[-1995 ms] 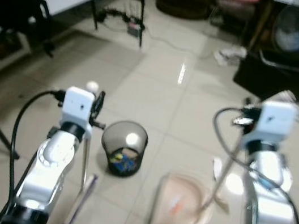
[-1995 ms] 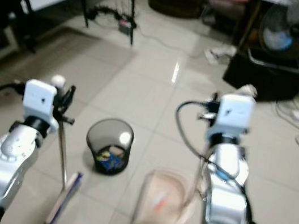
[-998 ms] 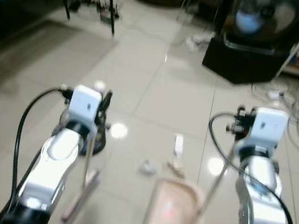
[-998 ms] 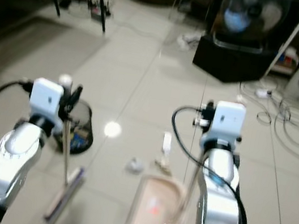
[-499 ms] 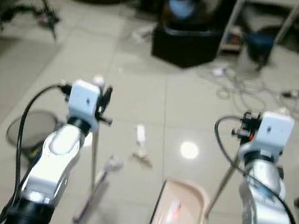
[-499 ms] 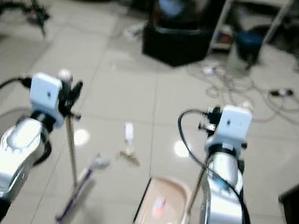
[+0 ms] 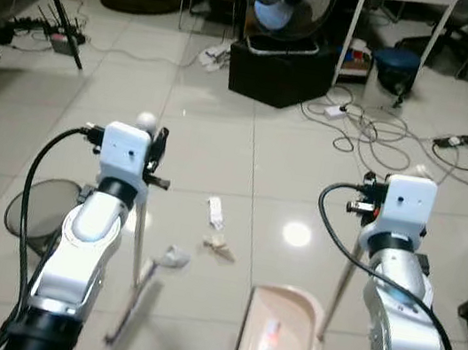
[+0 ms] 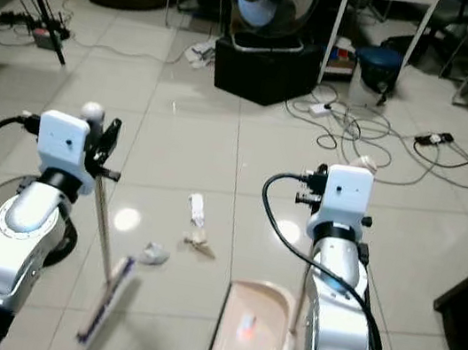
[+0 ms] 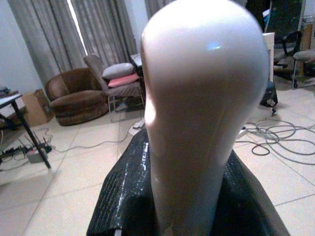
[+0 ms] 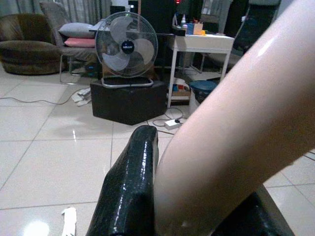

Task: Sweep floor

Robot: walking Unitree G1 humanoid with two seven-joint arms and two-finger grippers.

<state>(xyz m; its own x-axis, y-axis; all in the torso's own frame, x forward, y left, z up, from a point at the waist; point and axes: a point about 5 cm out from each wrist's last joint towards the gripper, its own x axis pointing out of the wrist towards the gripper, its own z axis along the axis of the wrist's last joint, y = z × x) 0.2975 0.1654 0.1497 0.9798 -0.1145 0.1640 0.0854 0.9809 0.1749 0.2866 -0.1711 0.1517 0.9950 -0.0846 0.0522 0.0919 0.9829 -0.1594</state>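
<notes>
Tiled floor (image 7: 221, 146) holds litter (image 7: 216, 226); grippers clasp broom (image 7: 138, 240) and dustpan (image 7: 279, 334)

Tiled floor (image 7: 219, 159), scattered litter (image 7: 216, 213)

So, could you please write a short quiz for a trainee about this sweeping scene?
1. True or false: the left gripper holds the broom.
2. What lies between the broom head and the dustpan? A) scraps of litter B) a shoe C) a cup
3. Fill in: the right gripper grips the dustpan's long ____.

Key: 1 true; 2 A; 3 handle.
</notes>
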